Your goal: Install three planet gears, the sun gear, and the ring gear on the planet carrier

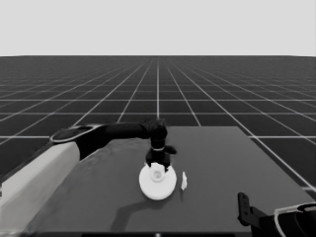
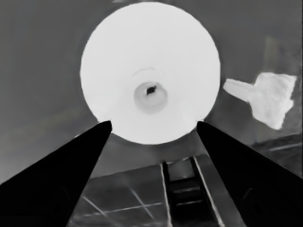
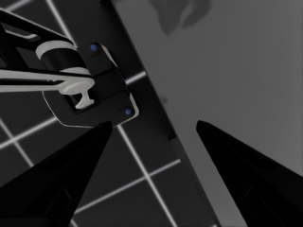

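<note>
A pale grey rear section is being shown on the left arm (image 1: 34, 182), going black toward the wrist; two pointed black fingers (image 2: 57, 184) are being displayed.

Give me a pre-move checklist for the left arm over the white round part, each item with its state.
1. Left gripper above the larger round part: ok.
2. Fingers spread wide, part not gripped: ok.
3. Larger round part lying flat, centre hole showing: ok.
4. Gears seated beneath it: cannot tell, hidden.
5. Thin white piece apart from the round part, to its right: ok.
6. Right gripper parked at the table's near right corner, out of the way: ok.
</note>
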